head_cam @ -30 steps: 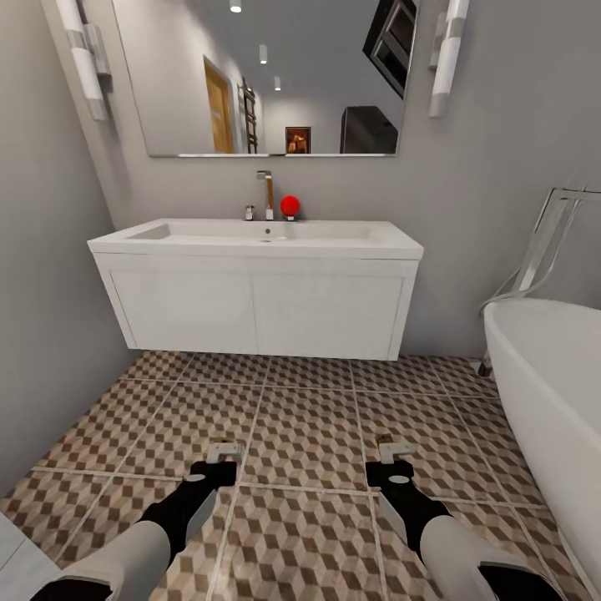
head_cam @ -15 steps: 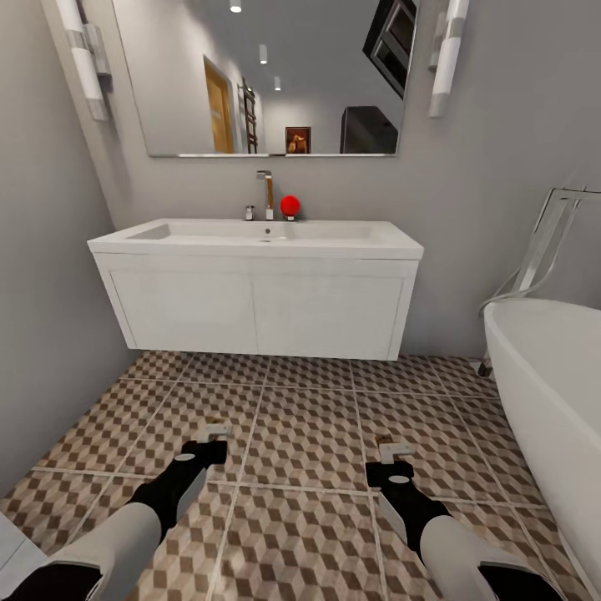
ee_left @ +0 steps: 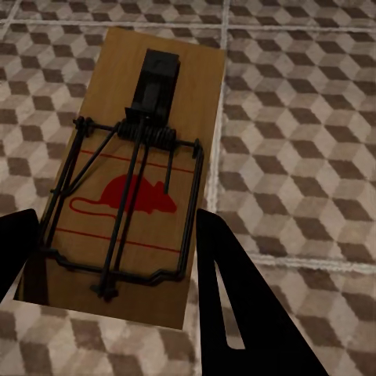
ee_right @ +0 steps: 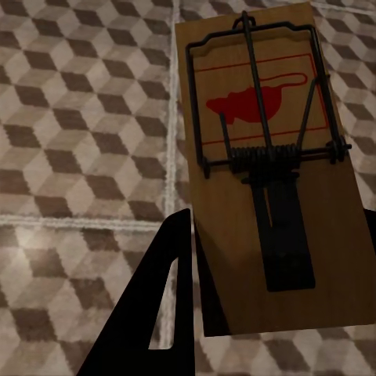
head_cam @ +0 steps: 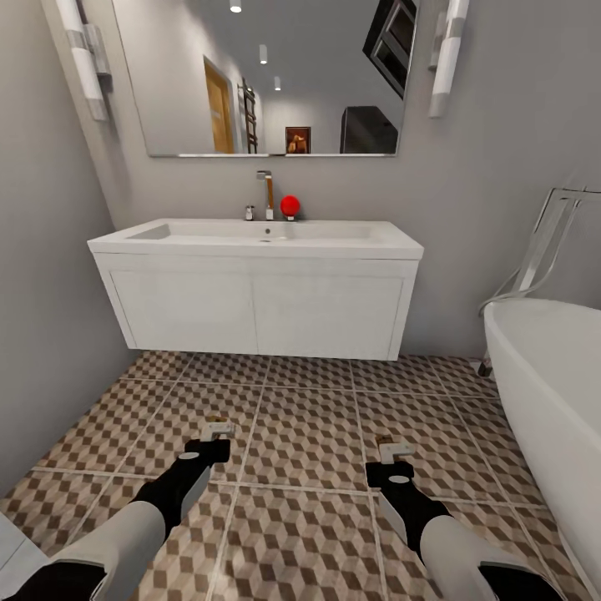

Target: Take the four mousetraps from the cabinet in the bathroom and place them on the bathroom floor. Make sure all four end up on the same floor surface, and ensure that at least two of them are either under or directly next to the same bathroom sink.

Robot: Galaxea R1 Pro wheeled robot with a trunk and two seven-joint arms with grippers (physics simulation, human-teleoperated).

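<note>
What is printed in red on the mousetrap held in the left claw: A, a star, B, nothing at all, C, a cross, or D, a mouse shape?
D: in the left wrist view the mousetrap held in the left claw has a red mouse silhouette with a curling tail under its dark wire spring, above the cube-patterned bathroom floor.

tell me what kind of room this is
A bathroom, most likely: a white sink with a chrome tap on a wall-hung vanity under a mirror, a curved bathtub beside it, and patterned floor tiles.
</note>
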